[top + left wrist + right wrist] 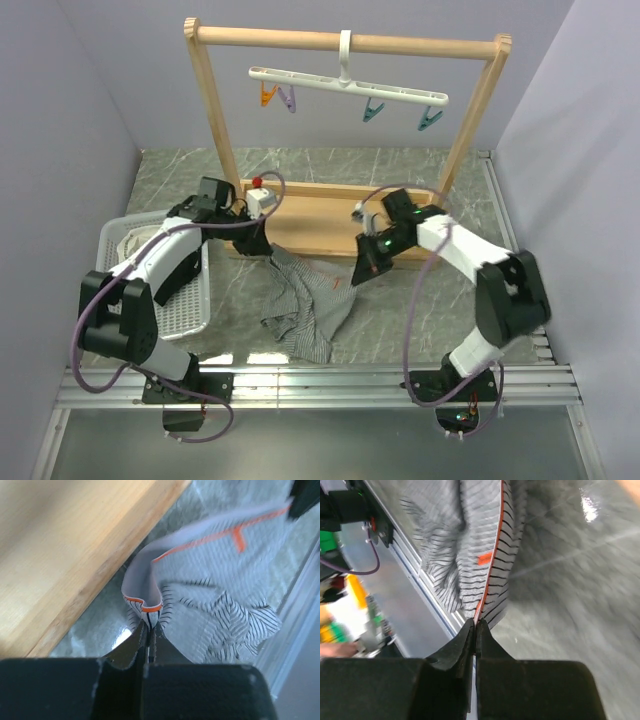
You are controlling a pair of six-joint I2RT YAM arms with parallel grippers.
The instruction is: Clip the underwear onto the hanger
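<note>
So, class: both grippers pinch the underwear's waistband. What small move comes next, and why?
Probably raise both arms together. The left gripper and right gripper are each shut on the underwear, most of it lies on the table, and the hanger hangs well above.

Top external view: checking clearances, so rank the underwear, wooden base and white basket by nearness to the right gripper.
1. underwear, pinched in the right gripper.
2. wooden base, just behind it.
3. white basket, far left.

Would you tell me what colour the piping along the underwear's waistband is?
The underwear has orange piping, clearest in the left wrist view.
</note>
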